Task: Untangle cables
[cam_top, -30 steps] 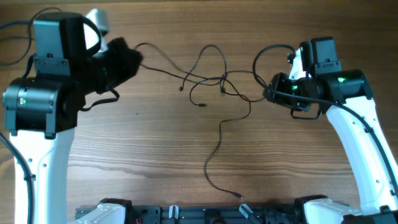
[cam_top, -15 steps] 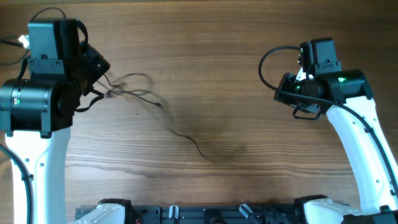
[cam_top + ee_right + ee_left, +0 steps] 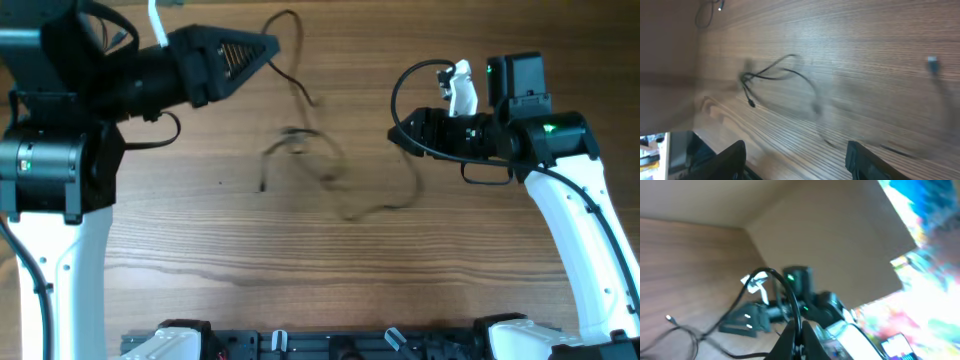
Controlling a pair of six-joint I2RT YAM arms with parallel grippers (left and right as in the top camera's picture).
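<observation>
Currently: left tool clamped on a strand, right tool open

Seen from overhead, the left tool sits toward 11 o'clock over the desk. Its fingers are pressed together on one strand of the cables. That strand loops up toward 12 o'clock, then drops to a blurred bunch swinging in the air over the desk's centre. From the bunch a further length trails toward 4 o'clock. The right tool is at 2 o'clock, just beside the end of that trailing length. Its wrist view shows the fingers spread wide with nothing between them. One silvery plug rests on the wood.
</observation>
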